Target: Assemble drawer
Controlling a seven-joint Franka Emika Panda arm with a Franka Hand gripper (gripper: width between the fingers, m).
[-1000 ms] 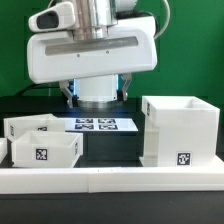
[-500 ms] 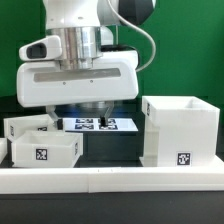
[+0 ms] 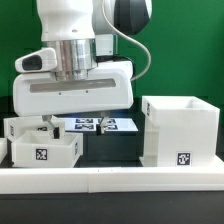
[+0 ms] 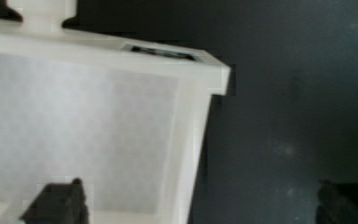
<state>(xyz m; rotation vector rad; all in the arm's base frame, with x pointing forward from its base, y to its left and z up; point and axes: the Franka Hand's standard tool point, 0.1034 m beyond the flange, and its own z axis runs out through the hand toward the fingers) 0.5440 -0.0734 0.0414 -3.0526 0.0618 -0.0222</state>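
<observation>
**Exterior view, from its left to its right**

1. Two small open-topped trays of the drawer stand on the black worktop point(image 3: 112, 150) at the exterior view's left. The front tray point(image 3: 58, 149) carries a square black-and-white tag on its near face. The rear tray point(image 3: 18, 128) sits just behind it, partly hidden by it.
2. The hand point(image 3: 72, 123) hangs below the arm's wide white housing, directly over the tray pair. From the hand, the front tray lies at about 7 o'clock and close beneath. The rear tray lies at about 9 o'clock.
3. The marker board point(image 3: 112, 125) lies flat on the worktop at about 3 o'clock from the hand, just beside it.
4. The casing point(image 3: 180, 125), a large hollow white cube with its opening facing up, stands at about 4 o'clock from the hand and well apart from it. It carries a tag low on its near face.
5. The long white border rail point(image 3: 110, 181) runs along the front edge, in front of the trays and the casing.

**Wrist view**

1. The hand point(image 4: 204, 203) is spread wide and grips nothing.
2. One of its dark fingertips point(image 4: 55, 205) is over the white interior of a tray point(image 4: 87, 120). The other is over the bare dark worktop point(image 4: 291, 100).
3. One side wall of this tray lies between the two fingertips. Contact with the wall cannot be determined.
4. Which of the two trays this is cannot be determined.
</observation>
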